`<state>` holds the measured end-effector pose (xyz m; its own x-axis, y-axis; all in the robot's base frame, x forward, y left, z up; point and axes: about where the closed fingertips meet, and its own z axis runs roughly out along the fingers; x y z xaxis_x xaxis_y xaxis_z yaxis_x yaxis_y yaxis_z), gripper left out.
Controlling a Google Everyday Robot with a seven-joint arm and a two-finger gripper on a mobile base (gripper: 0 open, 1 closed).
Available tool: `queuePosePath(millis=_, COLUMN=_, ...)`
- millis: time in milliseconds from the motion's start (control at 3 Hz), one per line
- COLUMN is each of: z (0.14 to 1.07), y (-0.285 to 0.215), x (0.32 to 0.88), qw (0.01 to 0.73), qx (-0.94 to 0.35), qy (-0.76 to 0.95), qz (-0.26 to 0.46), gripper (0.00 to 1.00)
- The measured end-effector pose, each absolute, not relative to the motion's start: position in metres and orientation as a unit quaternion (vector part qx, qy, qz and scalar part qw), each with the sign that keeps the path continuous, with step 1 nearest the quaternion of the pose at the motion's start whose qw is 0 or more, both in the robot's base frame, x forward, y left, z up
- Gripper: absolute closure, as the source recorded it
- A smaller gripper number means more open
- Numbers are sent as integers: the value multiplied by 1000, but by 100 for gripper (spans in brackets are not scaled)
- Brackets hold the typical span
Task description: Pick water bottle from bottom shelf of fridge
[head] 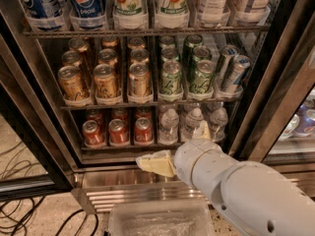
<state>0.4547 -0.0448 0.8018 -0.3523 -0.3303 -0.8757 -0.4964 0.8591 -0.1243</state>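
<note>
The fridge [283,77] stands open before me, black-framed. Its bottom shelf [123,146] holds red soda cans [118,131] on the left and several small clear water bottles with white caps on the right: one at the left [169,125], one in the middle [193,122], one at the right [218,119]. My gripper [172,144] is just in front of the shelf edge, below the bottles. It is open, with one cream finger [155,164] pointing left and the other [204,131] pointing up in front of the middle and right bottles. It holds nothing.
Gold and green cans [140,77] fill the rack above; large soda cans [128,4] stand on the top rack. The stainless slatted base [123,195] lies below. A clear plastic bin [162,220] sits at the bottom edge. Black cables [24,215] lie on the floor at left.
</note>
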Motion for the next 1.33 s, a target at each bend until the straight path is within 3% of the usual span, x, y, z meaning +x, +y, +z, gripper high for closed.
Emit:
queuePosePath(millis=667, z=806, y=-85, x=478, qw=598, qx=-206, qy=774, qz=23, gripper=0)
queuePosePath(millis=1333, z=817, y=-77, x=482, qw=628, qx=-203, qy=751, qz=19, gripper=0)
